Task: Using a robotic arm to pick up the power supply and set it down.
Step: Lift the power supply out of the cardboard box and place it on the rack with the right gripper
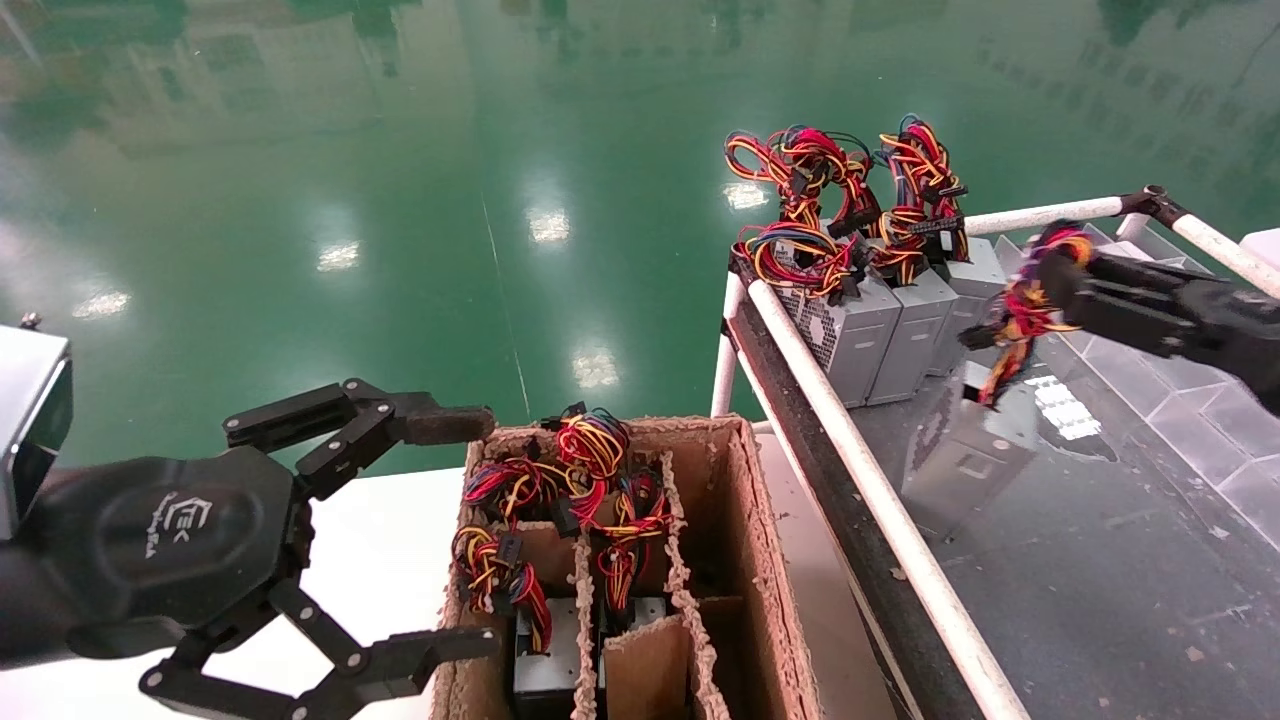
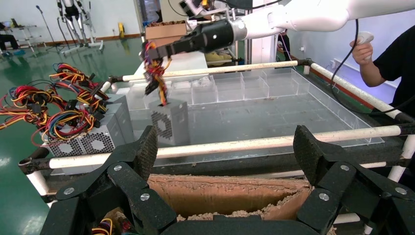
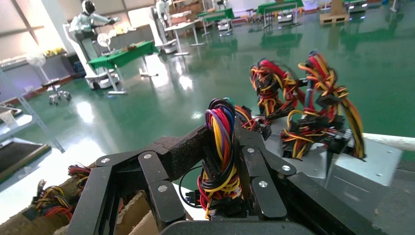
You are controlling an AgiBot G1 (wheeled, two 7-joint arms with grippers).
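— Grey metal, that power supply [image 1: 965,455]: where is it?
— Hanging just above the dark worktop [image 1: 1100,580] inside the white pipe rail [image 1: 860,470], tilted, its wire bundle [image 1: 1020,320] pulled upward.
— Who holds the wires?
— The right gripper [image 1: 1050,275], fingers pressed together on the bundle; the right wrist view shows the red, yellow and blue strands pinched between them [image 3: 221,147].
— Any writing?
— Only a white logo on the left gripper [image 1: 455,535]; I cannot read it. That gripper hangs spread wide beside the cardboard box [image 1: 750,560].
— What else is around?
— Three more supplies [image 1: 900,330] stand in a row at the rail's far corner, wires piled on top. The box's compartments hold others [image 1: 545,660], and a person's hand [image 2: 363,51] grips a controller behind the worktop.
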